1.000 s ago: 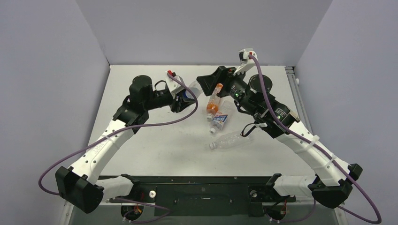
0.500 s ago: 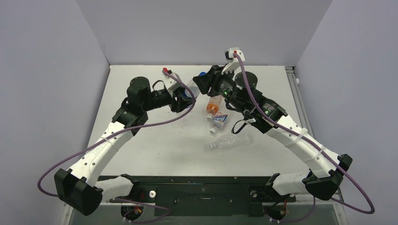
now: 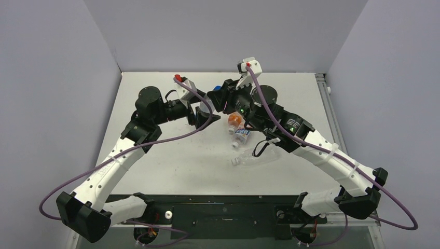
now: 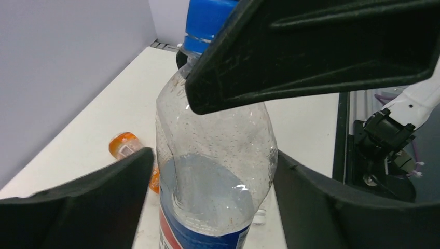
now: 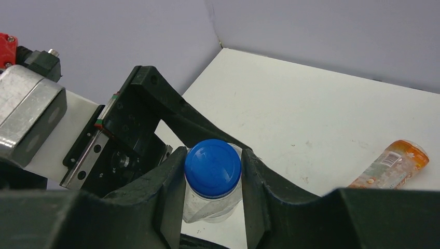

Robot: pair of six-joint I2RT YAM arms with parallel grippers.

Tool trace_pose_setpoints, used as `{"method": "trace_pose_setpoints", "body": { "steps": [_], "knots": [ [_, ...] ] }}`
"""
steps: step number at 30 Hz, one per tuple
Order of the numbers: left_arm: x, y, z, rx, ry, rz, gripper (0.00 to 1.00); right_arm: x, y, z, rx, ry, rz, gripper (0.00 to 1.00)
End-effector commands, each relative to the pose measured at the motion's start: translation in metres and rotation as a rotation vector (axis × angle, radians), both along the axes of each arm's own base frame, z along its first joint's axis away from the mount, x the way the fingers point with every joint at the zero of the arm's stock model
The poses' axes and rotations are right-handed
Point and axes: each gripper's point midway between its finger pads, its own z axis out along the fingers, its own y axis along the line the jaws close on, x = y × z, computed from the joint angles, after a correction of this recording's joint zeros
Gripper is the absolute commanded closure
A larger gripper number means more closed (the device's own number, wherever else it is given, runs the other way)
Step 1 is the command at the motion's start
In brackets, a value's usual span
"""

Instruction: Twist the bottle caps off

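A clear bottle with a blue label [image 4: 215, 176] is held tilted in the air between my two grippers. My right gripper [image 5: 212, 161] is shut on its blue cap [image 5: 212, 167] from the right; one right finger crosses the top of the left wrist view. The left gripper [image 4: 212, 155] is open, its fingers [image 4: 124, 192] flanking the dented bottle body with thin gaps. In the top view the right gripper [image 3: 217, 96] and left gripper [image 3: 203, 113] meet at the table's back centre and hide most of that bottle.
An orange bottle [image 3: 234, 121] lies just right of the grippers, with a short blue-white labelled bottle [image 3: 241, 136] below it. A plain clear bottle [image 3: 249, 158] with a white cap [image 3: 235, 161] lies partly under the right arm. Walls enclose three sides.
The right gripper swung left over the bottle and shut on the blue cap. The left gripper's jaws spread apart off the bottle body, and both arms shifted slightly left.
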Motion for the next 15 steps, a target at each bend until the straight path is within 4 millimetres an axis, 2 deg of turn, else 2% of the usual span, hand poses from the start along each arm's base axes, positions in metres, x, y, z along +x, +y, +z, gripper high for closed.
{"method": "trace_pose_setpoints", "body": {
  "steps": [1,2,4,7,9,10,11,12,15],
  "knots": [
    [-0.010,0.001,0.033,-0.041,-0.114,-0.020,0.30,0.003,-0.007,0.022,0.003,-0.055,-0.057,0.91],
    [-0.013,0.001,0.033,-0.031,-0.142,-0.024,0.45,0.003,-0.008,0.023,0.004,-0.057,-0.064,0.91],
    [-0.017,0.001,0.030,-0.015,-0.167,-0.019,0.58,0.003,-0.008,0.024,0.005,-0.060,-0.065,0.90],
    [-0.018,0.001,0.028,-0.009,-0.188,0.004,0.61,0.003,-0.004,0.024,-0.003,-0.058,-0.061,0.86],
    [-0.018,-0.001,0.032,-0.016,-0.192,0.008,0.65,0.003,-0.003,0.023,-0.007,-0.053,-0.067,0.70],
    [-0.018,-0.002,0.032,-0.021,-0.182,0.009,0.66,0.003,-0.003,0.024,-0.003,-0.050,-0.076,0.56],
    [-0.018,-0.002,0.035,-0.027,-0.181,0.010,0.70,0.003,-0.003,0.026,0.003,-0.051,-0.081,0.49],
    [-0.017,-0.003,0.034,-0.032,-0.162,0.011,0.72,0.004,-0.004,0.028,0.013,-0.049,-0.091,0.38],
    [-0.018,-0.005,0.033,-0.047,-0.115,0.009,0.78,0.005,-0.008,0.041,0.046,-0.056,-0.113,0.32]
  ]
}}
